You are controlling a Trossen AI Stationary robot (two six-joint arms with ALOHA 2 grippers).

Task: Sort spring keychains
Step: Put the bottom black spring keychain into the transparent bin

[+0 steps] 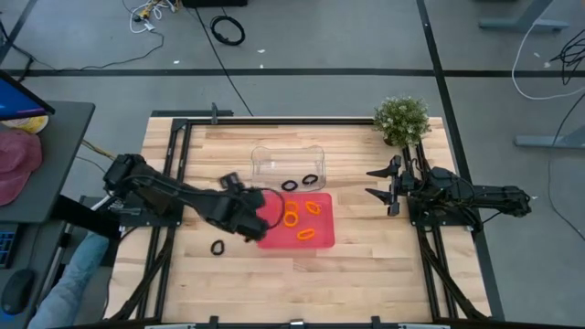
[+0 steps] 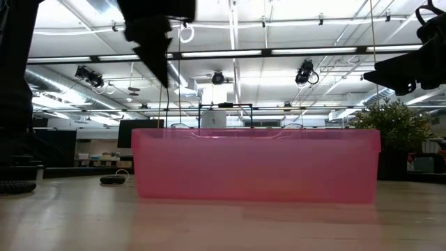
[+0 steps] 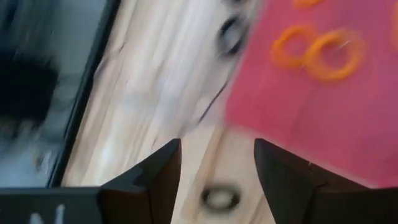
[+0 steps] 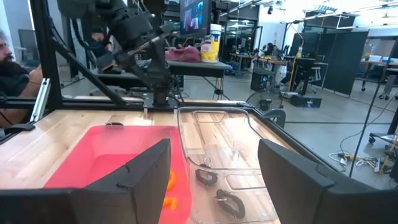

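A red tray (image 1: 322,236) in the table's middle holds four orange spring keychains (image 1: 305,234). Behind it, a clear container (image 1: 288,157) holds two black keychains (image 1: 310,178). One black keychain (image 1: 218,247) lies on the wood left of the tray. In the left wrist view, which is blurred, one black keychain (image 3: 219,198) shows on the wood below the fingers and another (image 3: 231,34) farther off. My left gripper (image 1: 258,227) hangs open and tipped down at the tray's left edge, holding nothing. My right gripper (image 1: 382,183) waits open and level at the table's right side.
A potted plant (image 1: 402,119) stands at the far right corner. Black metal rails (image 1: 174,146) frame the tabletop. A person (image 4: 12,68) sits beyond the table's left side. Bare wood lies in front of the tray.
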